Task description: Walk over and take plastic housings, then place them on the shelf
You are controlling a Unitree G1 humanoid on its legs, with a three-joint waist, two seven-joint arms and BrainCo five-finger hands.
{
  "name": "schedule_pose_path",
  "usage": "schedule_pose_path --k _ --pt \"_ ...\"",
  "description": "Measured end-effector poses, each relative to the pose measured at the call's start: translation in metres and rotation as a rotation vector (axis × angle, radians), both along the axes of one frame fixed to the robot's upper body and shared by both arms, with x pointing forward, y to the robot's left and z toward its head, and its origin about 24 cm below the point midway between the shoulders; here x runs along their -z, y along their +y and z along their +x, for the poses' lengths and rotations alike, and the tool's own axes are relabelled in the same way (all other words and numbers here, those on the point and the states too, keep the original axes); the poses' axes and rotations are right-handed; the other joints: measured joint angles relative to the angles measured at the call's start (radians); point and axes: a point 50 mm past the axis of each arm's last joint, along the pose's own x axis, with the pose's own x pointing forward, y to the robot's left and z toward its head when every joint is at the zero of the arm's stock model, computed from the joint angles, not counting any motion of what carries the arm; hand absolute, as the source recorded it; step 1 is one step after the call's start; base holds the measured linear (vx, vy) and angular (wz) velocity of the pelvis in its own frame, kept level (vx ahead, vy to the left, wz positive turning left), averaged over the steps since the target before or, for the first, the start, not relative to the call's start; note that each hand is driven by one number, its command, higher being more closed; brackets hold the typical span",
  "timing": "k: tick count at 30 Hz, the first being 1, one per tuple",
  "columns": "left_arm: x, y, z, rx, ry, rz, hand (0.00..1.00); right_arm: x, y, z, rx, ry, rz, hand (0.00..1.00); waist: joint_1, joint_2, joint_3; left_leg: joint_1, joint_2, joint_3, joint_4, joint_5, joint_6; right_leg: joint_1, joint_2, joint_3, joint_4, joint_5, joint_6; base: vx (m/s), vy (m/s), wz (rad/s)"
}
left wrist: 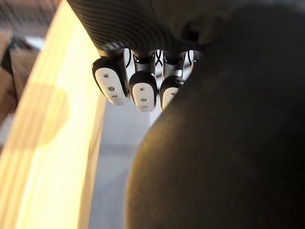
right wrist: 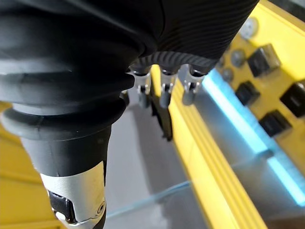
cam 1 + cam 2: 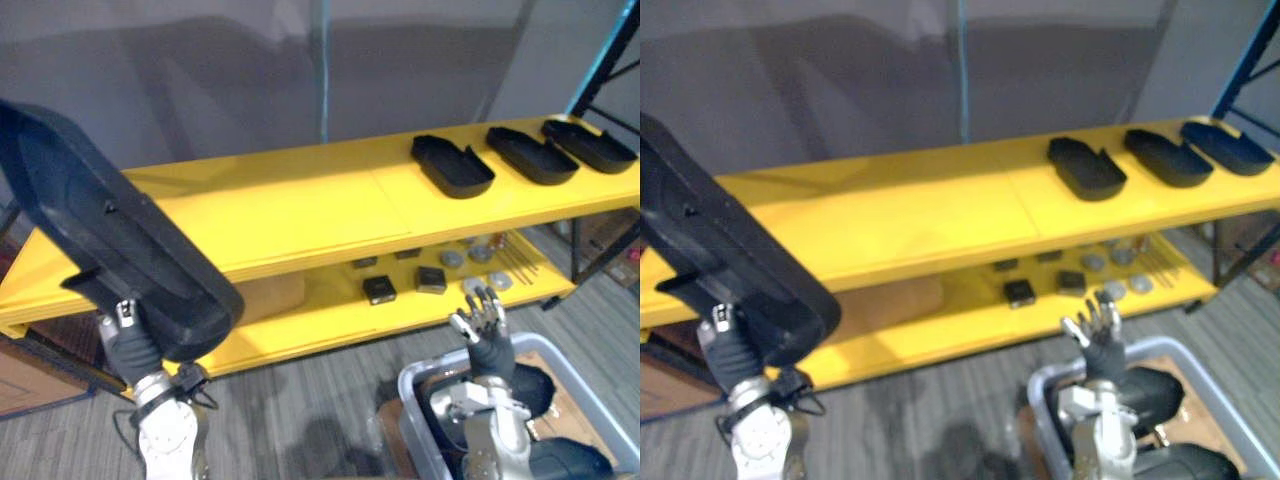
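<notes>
Matt black plastic housing (image 3: 110,240) against a smooth, yellow-painted shelf (image 3: 300,210) with a soft sheen. Three more housings (image 3: 452,165) at its top board's right end look equally dull. The grey floor (image 3: 300,400) looks rough and ribbed.

Left hand (image 3: 130,348) raised on upright wrist, fingers (image 1: 143,93) curled against the black plastic housing (image 3: 105,225) above it, right hand (image 3: 484,322) raised, fingers straight, spread, empty.

Black housings (image 3: 452,166); yellow shelf (image 3: 290,212) (grey striped floor (image 3: 300,400)).
</notes>
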Motion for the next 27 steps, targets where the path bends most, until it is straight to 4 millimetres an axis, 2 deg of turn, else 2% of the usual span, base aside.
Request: schedule_pose_path --k 2,4,6,8,12,16,19,20,21,23,24,26,27 --pt "0.000 -0.005 0.003 0.046 0.002 0.015 1.00 0.000 0.000 0.001 0.014 0.000 0.003 0.00 -0.014 -0.012 0.021 0.026 -0.004 -0.011 0.008 -0.006 0.004 -0.038 0.002 0.050 0.141 0.000 -0.011 -0.05 0.129 0.23" --pt "-0.001 -0.005 0.004 0.068 0.009 0.059 1.00 0.001 -0.001 -0.002 0.026 0.001 0.027 0.00 -0.016 -0.034 0.031 0.032 -0.008 -0.013 0.034 -0.027 0.011 -0.055 0.005 0.084 0.210 0.007 -0.022 -0.05 0.121 0.06" --pt "-0.003 -0.003 0.004 0.083 0.008 0.080 1.00 0.001 -0.004 -0.007 0.044 0.000 0.040 0.00 -0.020 -0.034 0.032 0.026 -0.006 -0.025 0.042 -0.032 0.016 -0.053 0.012 0.098 0.206 0.023 -0.046 -0.05 0.112 0.11" --pt "-0.008 -0.003 0.004 0.094 -0.011 0.096 1.00 -0.003 -0.005 -0.014 0.065 -0.013 0.042 0.00 -0.020 -0.041 0.031 0.010 0.002 -0.025 0.041 -0.033 0.018 -0.049 0.011 0.097 0.163 0.043 -0.042 -0.04 0.083 0.01" --pt "-0.009 -0.006 0.004 0.113 -0.019 0.102 1.00 0.002 -0.007 -0.024 0.081 0.017 0.044 0.00 -0.011 -0.034 0.036 0.012 0.007 -0.012 0.043 -0.038 0.025 -0.025 0.013 0.097 0.110 0.068 -0.025 -0.02 0.070 -0.05" --pt "-0.011 -0.017 0.005 0.151 -0.037 0.085 1.00 0.010 -0.013 -0.039 0.116 0.068 0.034 0.00 -0.020 -0.027 0.034 0.011 0.008 -0.059 0.038 -0.041 0.025 0.033 0.012 0.060 0.056 0.068 -0.025 0.02 0.026 0.33" --pt "-0.017 -0.019 0.004 0.163 -0.069 0.088 1.00 0.008 -0.014 -0.040 0.132 0.058 0.028 0.00 -0.020 -0.008 0.017 0.004 0.025 -0.056 0.033 -0.046 0.026 0.044 0.016 0.040 0.030 0.066 -0.024 0.07 -0.020 0.14" --pt "-0.018 -0.021 0.004 0.172 -0.075 0.088 1.00 0.006 -0.015 -0.041 0.149 0.054 0.027 0.00 -0.027 -0.001 0.008 -0.007 0.032 -0.044 0.046 -0.056 0.039 0.055 0.016 0.032 0.014 0.064 -0.022 0.11 -0.026 0.35" --pt "-0.019 -0.025 0.005 0.186 -0.080 0.085 1.00 0.005 -0.018 -0.042 0.165 0.046 0.021 0.00 -0.035 0.008 0.003 -0.026 0.057 0.012 0.088 -0.073 0.068 0.069 0.015 0.012 0.007 0.064 -0.022 0.11 -0.013 0.42" --pt "-0.019 -0.031 0.006 0.217 -0.084 0.076 1.00 0.006 -0.023 -0.046 0.193 0.052 0.011 0.00 -0.037 0.017 0.000 -0.050 0.069 0.046 0.185 -0.087 0.111 0.085 0.015 0.011 0.019 0.054 -0.021 0.09 0.016 0.36" --pt "-0.019 -0.034 0.006 0.227 -0.084 0.070 1.00 0.006 -0.024 -0.047 0.197 0.055 0.010 0.00 -0.040 0.014 0.004 -0.113 0.078 0.082 0.341 -0.096 0.127 0.091 0.005 0.016 0.041 0.019 -0.024 0.04 0.028 0.23" --pt "-0.019 -0.035 0.007 0.228 -0.084 0.066 1.00 0.005 -0.024 -0.048 0.200 0.052 0.008 0.00 -0.036 0.007 0.002 -0.210 0.117 0.111 0.568 -0.110 0.147 0.144 0.000 0.026 0.001 -0.050 -0.017 -0.03 -0.003 0.12" --pt "-0.018 -0.035 0.008 0.226 -0.079 0.065 1.00 0.005 -0.025 -0.049 0.206 0.050 0.007 0.00 -0.036 0.006 0.003 -0.228 0.130 0.114 0.614 -0.110 0.146 0.172 -0.001 0.027 -0.027 -0.062 -0.005 -0.02 -0.044 0.13"
